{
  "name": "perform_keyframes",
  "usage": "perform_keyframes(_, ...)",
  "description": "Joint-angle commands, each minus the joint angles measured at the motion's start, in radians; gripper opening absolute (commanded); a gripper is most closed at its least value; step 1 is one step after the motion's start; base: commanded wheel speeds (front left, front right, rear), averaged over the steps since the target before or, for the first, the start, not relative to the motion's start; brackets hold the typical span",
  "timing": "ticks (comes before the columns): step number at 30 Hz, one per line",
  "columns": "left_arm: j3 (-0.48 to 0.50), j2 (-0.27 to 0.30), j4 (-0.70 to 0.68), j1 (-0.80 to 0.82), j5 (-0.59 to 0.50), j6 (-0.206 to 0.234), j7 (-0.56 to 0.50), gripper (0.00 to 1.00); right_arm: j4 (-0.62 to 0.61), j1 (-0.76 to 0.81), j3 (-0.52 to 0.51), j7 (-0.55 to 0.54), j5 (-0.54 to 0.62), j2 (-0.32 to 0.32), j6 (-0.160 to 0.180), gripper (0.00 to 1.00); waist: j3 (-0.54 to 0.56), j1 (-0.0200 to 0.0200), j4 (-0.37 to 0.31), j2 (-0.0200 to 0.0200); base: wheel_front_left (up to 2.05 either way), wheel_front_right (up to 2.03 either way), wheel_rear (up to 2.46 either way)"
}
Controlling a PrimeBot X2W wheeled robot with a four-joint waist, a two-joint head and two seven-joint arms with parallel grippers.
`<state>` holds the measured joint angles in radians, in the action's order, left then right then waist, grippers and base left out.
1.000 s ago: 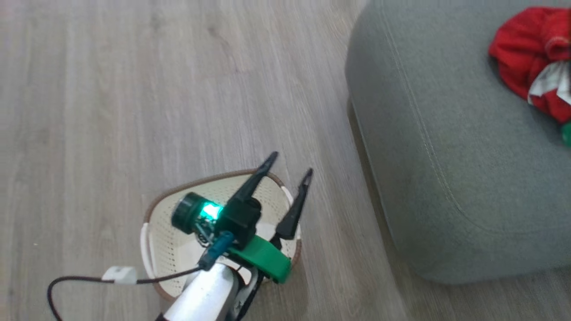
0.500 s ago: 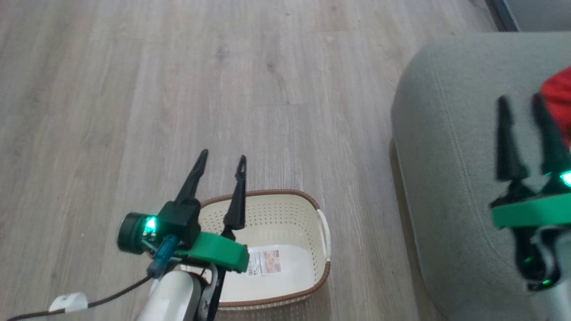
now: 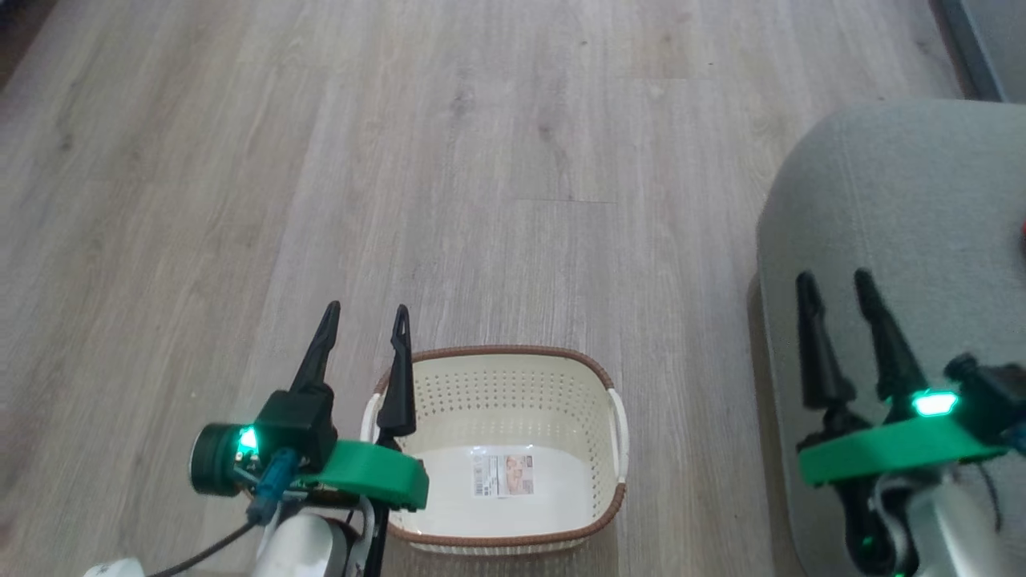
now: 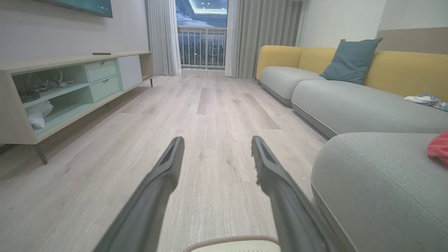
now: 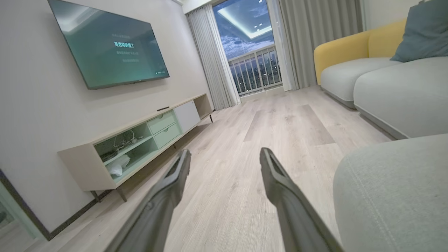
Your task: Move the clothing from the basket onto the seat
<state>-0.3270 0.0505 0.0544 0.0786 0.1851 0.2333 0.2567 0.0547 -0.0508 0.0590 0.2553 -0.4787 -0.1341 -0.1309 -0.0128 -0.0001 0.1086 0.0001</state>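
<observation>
The basket [image 3: 497, 393] stands on the wooden floor [image 3: 481, 160] in front of the robot, and I can see no garment inside it, only the paper label [image 3: 502, 474] on its bottom. The clothing [image 4: 439, 148] lies on the seat [image 3: 882, 200], to the robot's right. From the left wrist view it shows as a red edge near the far side of the cushion, apart from the front corner.

The left gripper [image 3: 367, 314] hangs just beside the left handle of the basket, above the floor. Its fingers are spread and nothing is between them. The right gripper [image 3: 834, 280] is over the front part of the seat, also spread and empty.

To my judgement the moving is still to be done, and the step now is to get the red cloth from the seat. To do this well, the robot should keep clear the opening of the basket, which the left arm partly covers. If the left arm goes down, it should pass inside the rim and not push the handle, since a light basket will slide easily on such a floor. The right arm should go to the red cloth, which is still to be moved.
</observation>
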Motion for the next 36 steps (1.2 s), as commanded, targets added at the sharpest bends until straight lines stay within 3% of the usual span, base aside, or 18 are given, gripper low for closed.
perform_keyframes(1, 0.035, 0.0, -0.034, 0.021, 0.002, 0.011, 0.005, 1.0, -0.027, -0.002, 0.027, 0.006, 0.008, 0.002, 0.0, 1.0, 0.0, 0.0001, 0.012, -0.0001, 0.0, 0.0, 0.0)
perform_keyframes(18, 0.062, 0.0, -0.03, -0.002, 0.024, 0.023, 0.005, 1.0, -0.004, 0.022, 0.045, 0.006, 0.025, 0.026, 0.0, 1.0, -0.004, 0.0001, 0.04, -0.0001, 0.0, 0.0, 0.0)
perform_keyframes(36, 0.061, 0.0, -0.039, -0.018, 0.05, -0.075, 0.005, 1.0, 0.009, 0.018, 0.035, 0.006, 0.02, 0.024, 0.0, 1.0, -0.009, 0.0001, 0.035, -0.0001, 0.0, 0.0, 0.0)
